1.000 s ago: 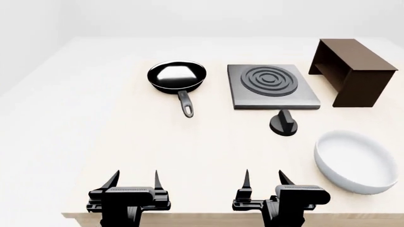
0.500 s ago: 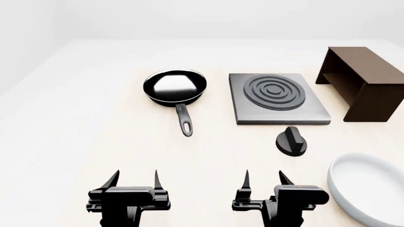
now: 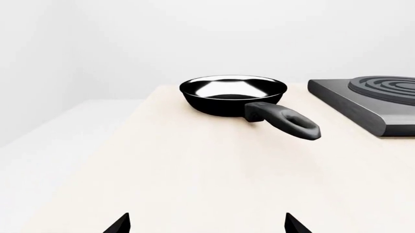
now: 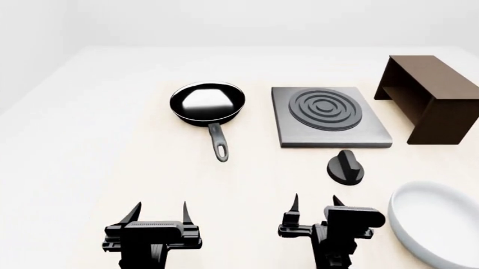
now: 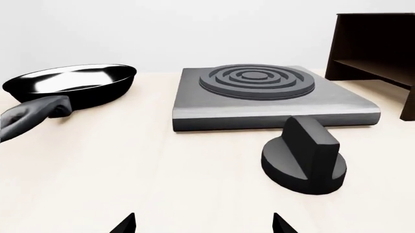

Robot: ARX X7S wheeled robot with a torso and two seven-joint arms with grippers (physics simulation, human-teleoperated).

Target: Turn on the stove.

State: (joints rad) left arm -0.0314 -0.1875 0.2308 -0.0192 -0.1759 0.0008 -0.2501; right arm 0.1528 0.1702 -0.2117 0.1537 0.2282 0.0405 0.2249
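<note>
Pale wood table (image 4: 112,145) carries a black frying pan (image 4: 207,103) mid-counter, handle toward the near edge. Stove (image 4: 329,116) sits right of it, knob (image 4: 345,167) just in front, apart. Brown shelf box (image 4: 427,98) at far-right edge, white bowl (image 4: 438,224) at near-right corner.

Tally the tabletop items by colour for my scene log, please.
Black: 2, frying pan and knob
Grey: 1, stove plate
Brown: 1, shelf box
White: 1, bowl
Total: 5
</note>
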